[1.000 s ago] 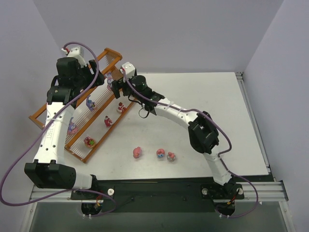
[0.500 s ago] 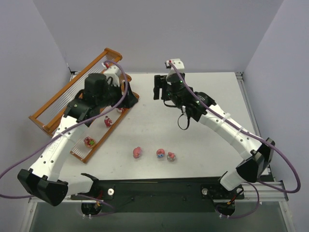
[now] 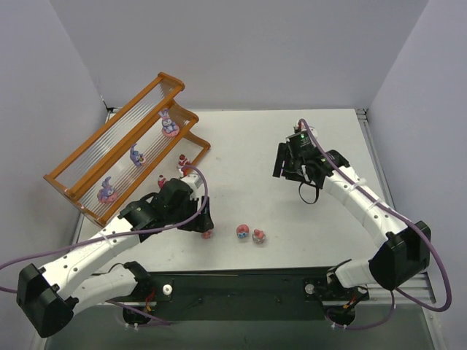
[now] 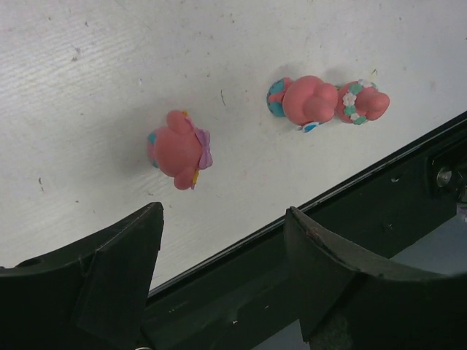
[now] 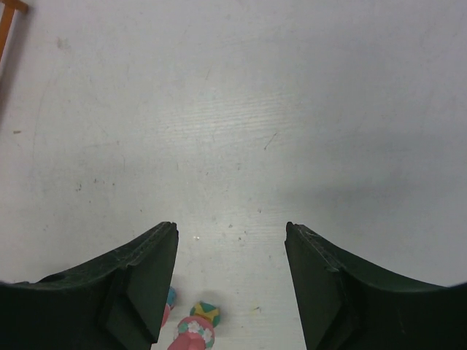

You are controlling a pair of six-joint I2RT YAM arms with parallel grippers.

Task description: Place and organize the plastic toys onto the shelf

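Your left gripper [image 4: 222,233] stands wide and empty just over a small pink plastic figurine with a purple bow [image 4: 179,148], which lies on the white desk [image 3: 292,211] near six o'clock. Two more pink figurines [image 4: 306,100] lie touching each other at its three o'clock in the top view. Your right gripper [image 5: 230,240] also gapes, holding nothing, over bare desk at two o'clock, while the orange-brown wooden stepped shelf with pale rods [image 3: 171,79] sits at ten o'clock with several figurines [image 3: 169,124] on its tiers.
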